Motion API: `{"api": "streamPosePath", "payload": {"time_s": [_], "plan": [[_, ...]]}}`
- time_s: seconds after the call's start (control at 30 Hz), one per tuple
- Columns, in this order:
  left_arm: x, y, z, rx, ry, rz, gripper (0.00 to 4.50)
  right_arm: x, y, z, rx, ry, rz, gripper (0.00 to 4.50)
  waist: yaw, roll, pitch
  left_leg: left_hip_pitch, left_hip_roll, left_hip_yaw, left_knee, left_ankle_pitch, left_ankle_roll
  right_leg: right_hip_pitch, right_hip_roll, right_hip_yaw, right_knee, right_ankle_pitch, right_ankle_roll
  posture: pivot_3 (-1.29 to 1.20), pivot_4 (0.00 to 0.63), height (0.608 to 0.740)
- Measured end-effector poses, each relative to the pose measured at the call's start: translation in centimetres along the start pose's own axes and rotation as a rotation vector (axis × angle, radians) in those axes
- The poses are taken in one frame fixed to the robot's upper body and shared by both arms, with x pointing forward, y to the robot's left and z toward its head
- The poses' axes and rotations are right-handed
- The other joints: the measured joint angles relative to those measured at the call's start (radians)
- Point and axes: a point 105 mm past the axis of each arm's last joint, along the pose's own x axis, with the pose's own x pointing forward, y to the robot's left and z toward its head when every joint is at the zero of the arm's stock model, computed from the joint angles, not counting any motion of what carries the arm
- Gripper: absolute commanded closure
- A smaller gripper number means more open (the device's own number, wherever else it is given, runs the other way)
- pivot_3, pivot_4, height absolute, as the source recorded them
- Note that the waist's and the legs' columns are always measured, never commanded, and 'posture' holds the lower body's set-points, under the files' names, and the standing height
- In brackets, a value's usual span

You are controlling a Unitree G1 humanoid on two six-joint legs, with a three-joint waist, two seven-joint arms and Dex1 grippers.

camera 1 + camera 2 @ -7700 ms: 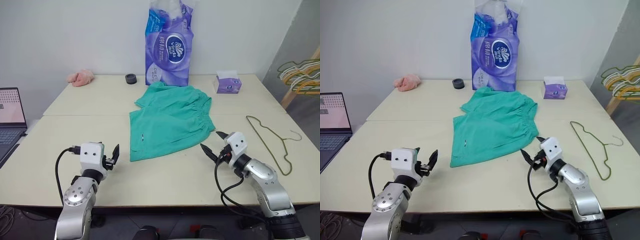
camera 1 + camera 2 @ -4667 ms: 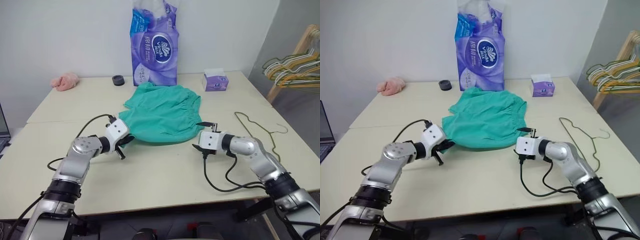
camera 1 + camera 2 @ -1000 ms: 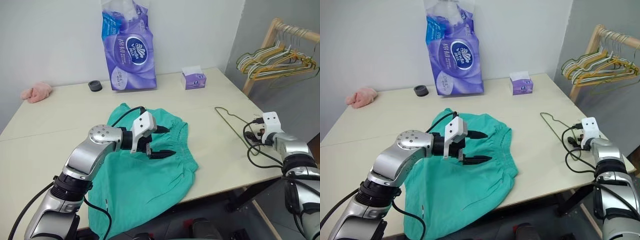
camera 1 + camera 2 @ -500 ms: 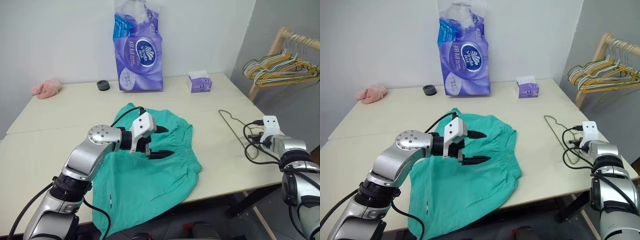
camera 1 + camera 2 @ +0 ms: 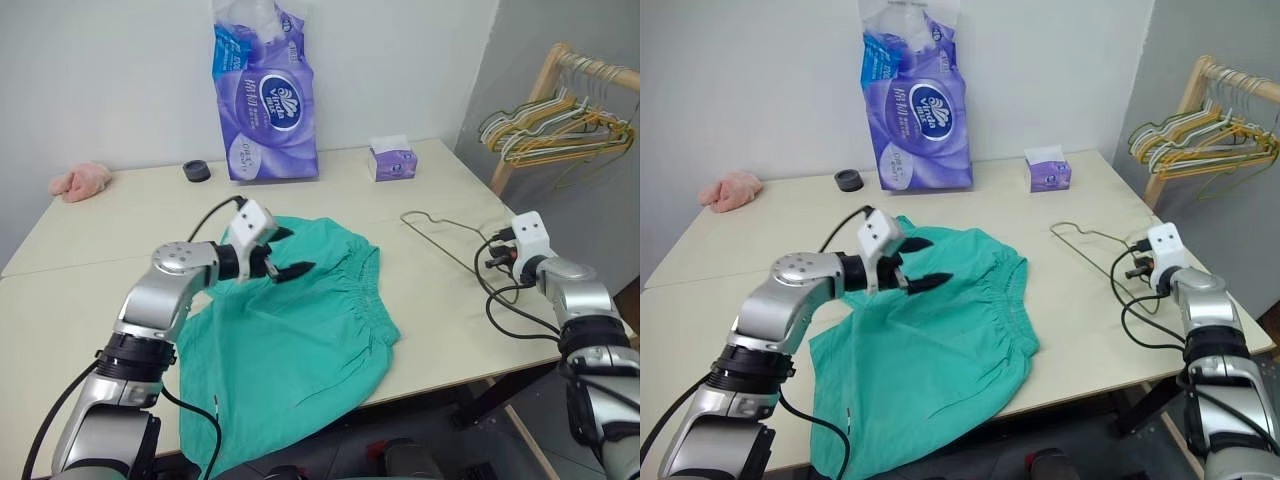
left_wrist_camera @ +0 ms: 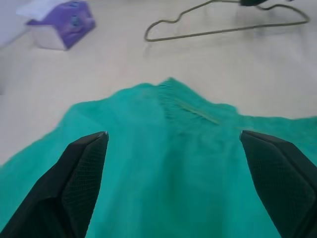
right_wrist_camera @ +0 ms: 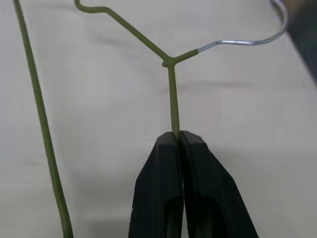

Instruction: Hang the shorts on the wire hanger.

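the table (image 5: 420, 310) carries the shorts (image 5: 300, 340), spread flat near its front edge with one leg drooping over it; they look soft, light and limp, so they should fold wherever they are lifted, and the gathered waistband facing the hanger seems the firmest place to pinch. the left gripper (image 5: 283, 252) hovers well above their upper part with its jaws spread wide, fabric lying below and between the fingertips (image 6: 84, 163) but nothing pinched. well off to the right lies the wire hanger (image 5: 440, 240), thin, stiff and likely slippery, probably springy if pulled by one corner. the right gripper (image 7: 177, 141) has its jaws pressed together on the hanger's straight wire just below the twisted neck, hook pointing beyond the fingertips, a sensible hold near the balance point
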Motion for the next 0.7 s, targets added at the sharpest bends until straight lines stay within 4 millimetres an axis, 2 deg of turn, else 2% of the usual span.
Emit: {"api": "streamPosePath", "payload": {"time_s": [0.1, 0.27, 0.43, 0.53, 0.7], "plan": [[-1.1, 1.7, 0.2, -0.049, -0.008, 0.043, 0.0, -0.7, 2.8, 3.0, -0.184, -0.126, 0.084, 4.49, -0.005, 0.001, 0.0, 0.0, 0.0, 0.0, 0.0, -0.001, -0.001, 0.0, 0.0, 0.001, 0.0, 0.0, 0.001, -0.15, 0.0, 0.74], [-1.7, 1.6, -0.8, -0.14, 0.024, -0.029, 0.0, -1.7, 6.2, 5.7, -0.461, -0.279, 0.189, 4.49, -0.004, 0.001, 0.0, 0.0, -0.002, 0.0, 0.001, -0.001, -0.001, -0.001, -0.001, 0.002, -0.001, 0.0, 0.002, -0.15, 0.0, 0.74], [-2.8, 0.1, -1.1, -0.157, 0.085, -0.186, 0.0, -3.1, 11.0, 8.6, -0.708, -0.475, 0.346, 4.49, -0.007, 0.001, 0.0, 0.0, -0.002, 0.0, 0.0, -0.001, -0.001, -0.001, -0.001, 0.002, 0.0, 0.0, 0.002, -0.15, 0.0, 0.74], [-2.6, -1.2, -1.8, -0.157, 0.114, -0.262, 0.0, -3.5, 12.5, 9.6, -0.79, -0.54, 0.397, 4.49, -0.004, 0.001, 0.0, 0.0, -0.002, 0.0, 0.0, -0.001, -0.001, -0.001, -0.001, 0.003, 0.0, 0.0, 0.002, -0.15, 0.0, 0.74], [-3.0, -3.7, -3.0, -0.144, 0.169, -0.396, 0.0, -4.0, 13.6, 10.8, -0.848, -0.599, 0.432, 4.49, -0.005, 0.001, 0.0, 0.0, -0.002, 0.0, 0.0, -0.001, -0.001, -0.001, -0.001, 0.003, 0.0, 0.0, 0.002, -0.15, 0.0, 0.74]]}}
